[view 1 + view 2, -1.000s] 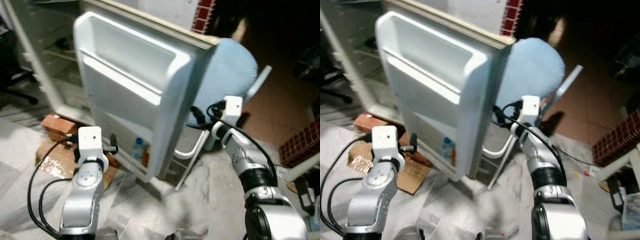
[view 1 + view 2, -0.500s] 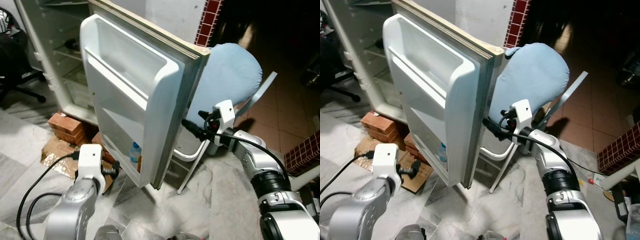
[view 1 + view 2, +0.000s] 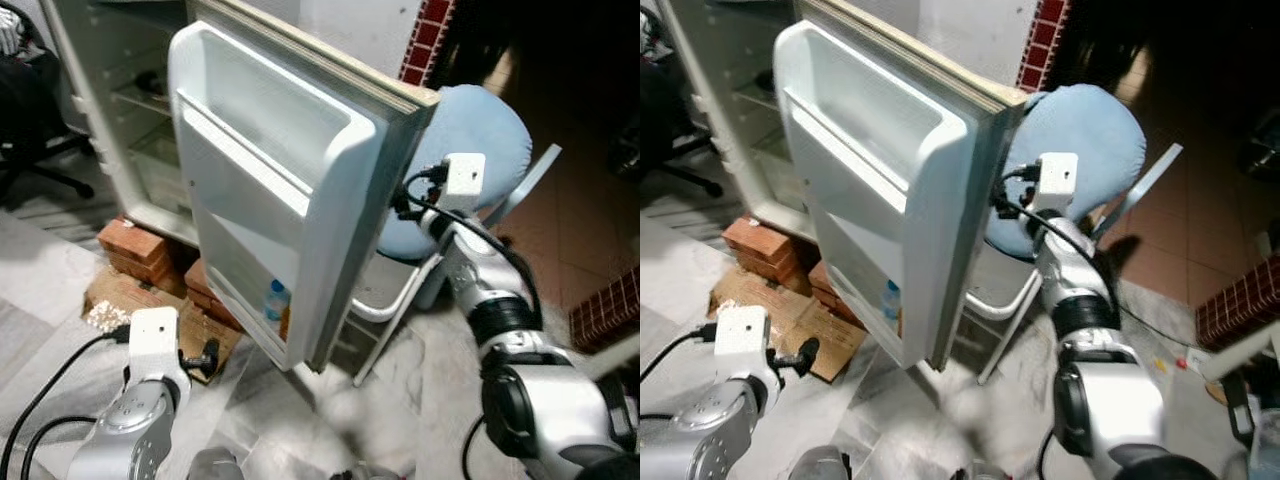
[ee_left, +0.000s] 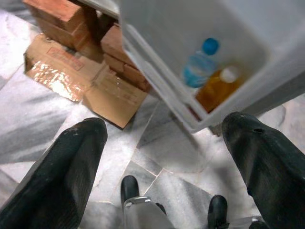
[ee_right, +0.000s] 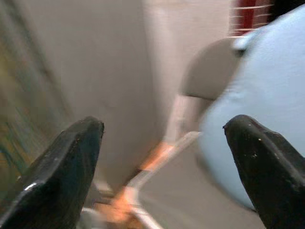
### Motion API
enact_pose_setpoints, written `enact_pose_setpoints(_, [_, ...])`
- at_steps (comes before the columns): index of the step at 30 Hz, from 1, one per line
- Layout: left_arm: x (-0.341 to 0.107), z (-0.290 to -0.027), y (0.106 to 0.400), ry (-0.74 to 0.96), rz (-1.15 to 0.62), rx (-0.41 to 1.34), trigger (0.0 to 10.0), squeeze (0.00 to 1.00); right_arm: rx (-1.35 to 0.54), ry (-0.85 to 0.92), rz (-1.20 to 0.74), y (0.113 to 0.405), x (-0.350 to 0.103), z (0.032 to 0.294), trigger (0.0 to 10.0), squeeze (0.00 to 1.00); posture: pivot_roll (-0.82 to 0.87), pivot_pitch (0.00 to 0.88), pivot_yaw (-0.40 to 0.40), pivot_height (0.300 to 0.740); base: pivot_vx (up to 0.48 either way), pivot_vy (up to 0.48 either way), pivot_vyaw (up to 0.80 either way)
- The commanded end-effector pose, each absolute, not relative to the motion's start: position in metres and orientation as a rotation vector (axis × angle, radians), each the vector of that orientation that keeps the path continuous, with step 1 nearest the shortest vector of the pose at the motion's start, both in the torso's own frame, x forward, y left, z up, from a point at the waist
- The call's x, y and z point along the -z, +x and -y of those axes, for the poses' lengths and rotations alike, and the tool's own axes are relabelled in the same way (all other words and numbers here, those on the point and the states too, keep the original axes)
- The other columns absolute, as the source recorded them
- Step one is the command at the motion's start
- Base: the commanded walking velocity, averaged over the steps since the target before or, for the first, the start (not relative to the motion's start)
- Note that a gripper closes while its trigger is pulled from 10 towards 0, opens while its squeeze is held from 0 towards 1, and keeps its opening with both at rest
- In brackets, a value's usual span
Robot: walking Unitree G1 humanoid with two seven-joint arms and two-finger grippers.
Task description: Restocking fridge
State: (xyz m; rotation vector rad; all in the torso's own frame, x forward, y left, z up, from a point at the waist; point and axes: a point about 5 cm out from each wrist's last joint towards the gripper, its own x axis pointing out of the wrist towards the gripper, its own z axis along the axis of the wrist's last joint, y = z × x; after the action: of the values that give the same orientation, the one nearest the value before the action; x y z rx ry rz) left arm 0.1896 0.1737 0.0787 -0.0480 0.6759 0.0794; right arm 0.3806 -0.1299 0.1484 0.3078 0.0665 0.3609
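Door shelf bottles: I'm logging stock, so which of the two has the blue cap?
The clear water bottle has the blue cap; the orange-filled bottle next to it in the fridge door's bottom shelf has a white one.

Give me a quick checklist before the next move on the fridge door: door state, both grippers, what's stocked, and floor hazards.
1. White fridge door swung open: ok.
2. Right gripper at the door's outer face, fingers spread with nothing between them in the right wrist view: ok, though whether they touch the door: cannot tell.
3. Left gripper well above the floor, fingers apart, holding nothing: ok.
4. Bottom door shelf holds a clear blue-capped bottle and an amber white-capped bottle: ok.
5. Upper door shelves bare: not ok for restocking.
6. Flattened brown cardboard and red bricks on the floor beside the door: not ok, footing hazard.
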Motion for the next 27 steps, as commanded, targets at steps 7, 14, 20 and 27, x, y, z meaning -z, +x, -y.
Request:
enact_pose_setpoints(7, [-0.077,-0.169,0.191,-0.049,-0.696,-0.062,10.0,0.0,-0.697,0.295,0.054,0.373,-0.181,0.101,10.0,0.0,0.18,0.0,-0.109,0.74,0.0,0.0,0.0])
enact_pose_setpoints(14, [-0.076,-0.168,0.192,-0.036,-0.705,-0.044,10.0,0.0,-0.515,0.259,0.034,0.382,-0.176,0.119,10.0,0.0,0.19,0.0,-0.107,0.74,0.0,0.0,0.0])
enact_pose_setpoints(20, [-0.082,-0.17,0.196,-0.027,-0.642,-0.084,10.0,0.0,-0.472,0.199,0.018,0.381,-0.165,0.121,10.0,0.0,0.19,0.0,-0.112,0.74,0.0,0.0,0.0])
enact_pose_setpoints(27, [-0.103,-0.182,0.211,0.037,-0.457,-0.204,10.0,0.0,-0.287,0.158,0.014,0.377,-0.148,0.139,10.0,0.0,0.18,0.0,-0.113,0.74,0.0,0.0,0.0])
